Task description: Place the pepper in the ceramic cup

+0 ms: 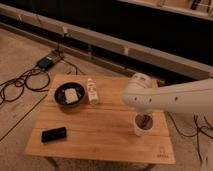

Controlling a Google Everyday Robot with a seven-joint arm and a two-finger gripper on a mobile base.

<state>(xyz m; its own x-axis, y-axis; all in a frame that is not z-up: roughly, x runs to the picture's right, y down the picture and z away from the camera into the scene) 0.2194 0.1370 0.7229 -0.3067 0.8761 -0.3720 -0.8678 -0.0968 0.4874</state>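
A short white ceramic cup (pixel 142 125) stands upright near the right front of the wooden bench (pixel 100 132). A dark reddish pepper (pixel 144 120) sits inside its mouth. The hand (pixel 144 118) hangs just above the cup.

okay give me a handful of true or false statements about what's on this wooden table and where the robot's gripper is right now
1. The short white ceramic cup stands at the right part of the wooden table. True.
2. The robot's gripper hangs over the wide dark bowl. False: it is at the cup's mouth, far to the right of the bowl.
3. The small clear bottle stands upright just right of the bowl. True.
4. The flat black rectangular device lies inside the bowl. False: it lies on the tabletop near the front left corner.
5. The small dark reddish-brown pepper lies on the table beside the bottle. False: something reddish shows at the cup's mouth, under the gripper.
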